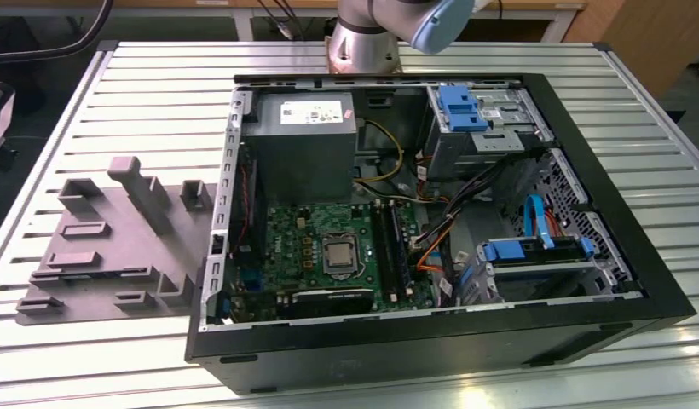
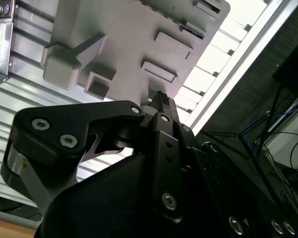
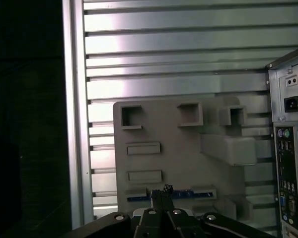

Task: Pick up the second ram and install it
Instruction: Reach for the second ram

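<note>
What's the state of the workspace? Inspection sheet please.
Surface: slatted metal table.
Job's things: memory stick lies in a slot of the grey tray; open computer case stands beside the tray.
Clutter: nothing seen.
Grippers: gripper shut, holding nothing, off the tray, to one side of the stick.
Cables: orange and blue cables inside the case.
Surroundings: loose wires on dark floor past the table edge.

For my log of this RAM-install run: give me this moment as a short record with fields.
gripper: shut, above the grey tray
second ram: lying in a slot of the grey tray, behind the fingertips in the first wrist view
computer case: open, next to the tray on the slatted table
green board: inside the case
task state: ram not picked up
</note>
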`<state>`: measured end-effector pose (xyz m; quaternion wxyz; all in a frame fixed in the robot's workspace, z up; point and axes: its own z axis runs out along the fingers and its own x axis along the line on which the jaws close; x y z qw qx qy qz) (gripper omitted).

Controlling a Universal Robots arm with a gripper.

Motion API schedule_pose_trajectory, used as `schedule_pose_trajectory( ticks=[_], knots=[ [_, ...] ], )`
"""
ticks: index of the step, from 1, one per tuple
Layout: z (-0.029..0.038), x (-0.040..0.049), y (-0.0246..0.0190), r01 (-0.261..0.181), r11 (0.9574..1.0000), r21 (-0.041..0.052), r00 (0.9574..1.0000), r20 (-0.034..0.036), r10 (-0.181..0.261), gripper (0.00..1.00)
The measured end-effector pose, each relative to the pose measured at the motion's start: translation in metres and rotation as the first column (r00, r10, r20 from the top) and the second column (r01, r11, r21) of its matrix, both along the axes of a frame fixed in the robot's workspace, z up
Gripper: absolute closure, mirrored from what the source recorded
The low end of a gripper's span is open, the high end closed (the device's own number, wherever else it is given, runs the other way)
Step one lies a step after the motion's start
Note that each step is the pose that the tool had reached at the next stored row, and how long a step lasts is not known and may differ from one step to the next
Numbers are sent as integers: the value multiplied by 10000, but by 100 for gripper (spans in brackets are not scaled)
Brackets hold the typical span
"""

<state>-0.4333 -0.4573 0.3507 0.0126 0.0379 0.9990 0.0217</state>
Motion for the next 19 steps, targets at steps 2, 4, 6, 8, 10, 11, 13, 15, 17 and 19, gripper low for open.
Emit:
schedule_pose_trajectory(
  ticks=[2,4,6,8,10,11,13,15,17,19],
  knots=[
    [-15,0,-13,0,10000,0,10000,-1,0,89],
    [-29,-1,-25,0,10000,0,10000,-2,0,89],
    [-43,-2,-34,1,10000,-1,10000,-5,-1,89],
    [-57,-2,-44,0,10000,-1,10000,-7,0,89],
    [-70,-2,-54,0,10000,-1,10000,-7,0,89],
    [-77,-2,-59,0,10000,0,10000,-6,0,89],
    [-89,-2,-69,0,10000,0,10000,-7,0,89],
    [-101,-2,-79,0,10000,-1,10000,-10,0,89],
    [-113,-2,-89,0,10000,0,10000,-10,0,89],
    [-124,-2,-98,0,10000,0,10000,-12,0,89]
  ],
)
